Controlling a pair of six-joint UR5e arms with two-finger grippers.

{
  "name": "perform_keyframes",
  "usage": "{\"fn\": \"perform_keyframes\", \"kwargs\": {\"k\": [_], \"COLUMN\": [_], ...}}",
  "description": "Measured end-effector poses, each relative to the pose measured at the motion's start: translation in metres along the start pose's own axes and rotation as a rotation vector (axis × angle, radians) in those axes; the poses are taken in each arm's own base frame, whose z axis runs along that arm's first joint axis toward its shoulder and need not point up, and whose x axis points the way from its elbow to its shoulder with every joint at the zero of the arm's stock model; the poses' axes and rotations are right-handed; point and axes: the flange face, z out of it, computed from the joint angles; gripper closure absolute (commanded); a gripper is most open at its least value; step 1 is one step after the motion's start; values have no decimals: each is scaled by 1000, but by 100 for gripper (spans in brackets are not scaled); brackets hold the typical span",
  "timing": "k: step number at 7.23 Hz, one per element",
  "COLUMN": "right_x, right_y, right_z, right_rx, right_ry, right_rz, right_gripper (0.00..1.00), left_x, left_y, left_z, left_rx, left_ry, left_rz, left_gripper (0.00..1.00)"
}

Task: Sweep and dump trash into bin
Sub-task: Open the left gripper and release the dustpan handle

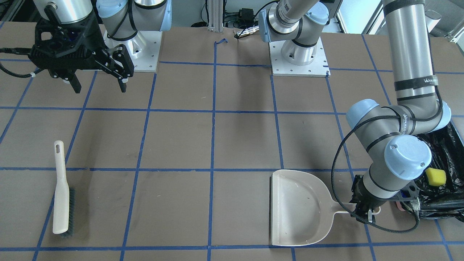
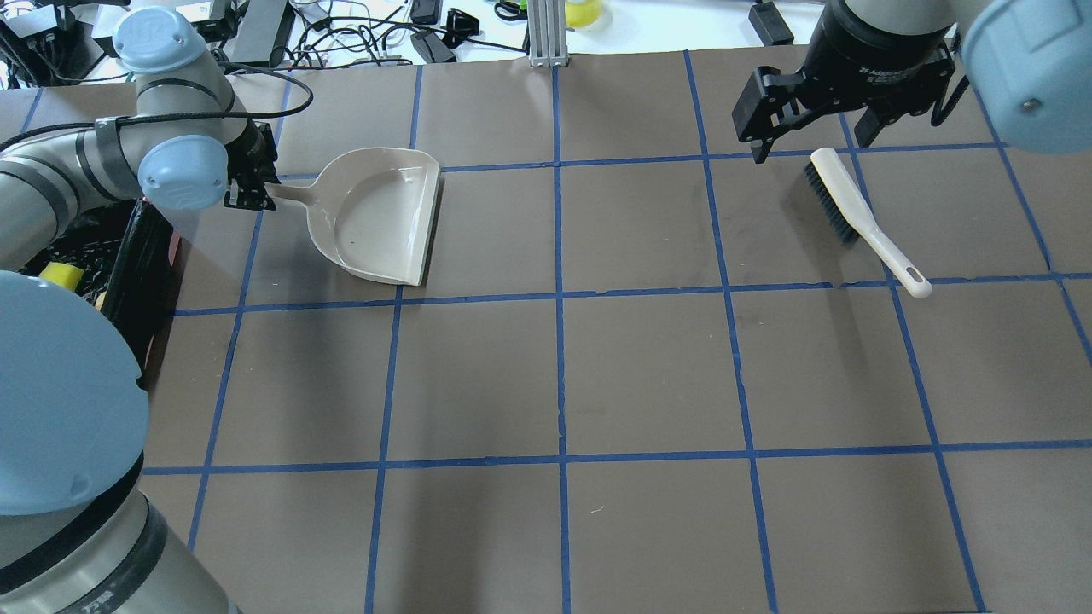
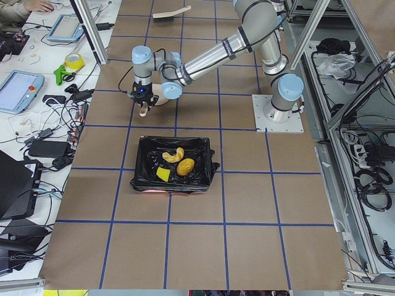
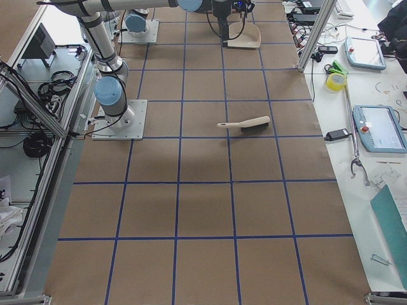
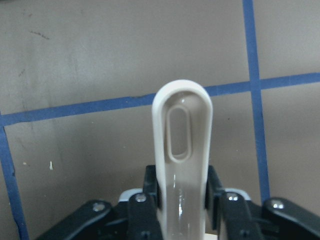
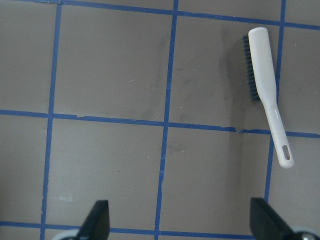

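All the trash lies in the bin (image 3: 141,161), a box lined with black plastic: an orange-brown lump (image 3: 186,166), a pale curved slice (image 3: 174,155) and a yellow sponge piece (image 3: 162,174), which also shows as the sponge (image 1: 435,176). Beside the bin, the beige dustpan (image 1: 301,206) is empty, its handle held up off the table. My left gripper (image 1: 364,214) is shut on the dustpan's handle (image 5: 182,150). My right gripper (image 1: 100,88) hangs open and empty, well above the table. The white brush (image 2: 862,213) lies on the table near it.
The brown table (image 2: 563,375) carries a blue tape grid. The two arm bases (image 1: 299,59) stand at the robot's side. Benches with tablets, tape and cables (image 3: 37,92) run along the far side, past an aluminium post (image 2: 546,34).
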Motion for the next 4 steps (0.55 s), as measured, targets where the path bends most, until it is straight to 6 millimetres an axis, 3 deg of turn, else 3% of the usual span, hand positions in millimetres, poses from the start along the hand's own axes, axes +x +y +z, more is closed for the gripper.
{"fn": "perform_keyframes", "kwargs": {"k": [1, 4], "right_x": [0, 1], "right_y": [0, -1], "right_z": [0, 1], "right_rx": [0, -1], "right_ry": [0, 0], "right_rz": [-1, 1], "right_gripper": [0, 0], "left_x": [1, 2], "left_y": [3, 4], "left_z": [-1, 2], "left_rx": [0, 1], "left_ry": [3, 5], "left_rz": [6, 15], "left_gripper": [77, 75]}}
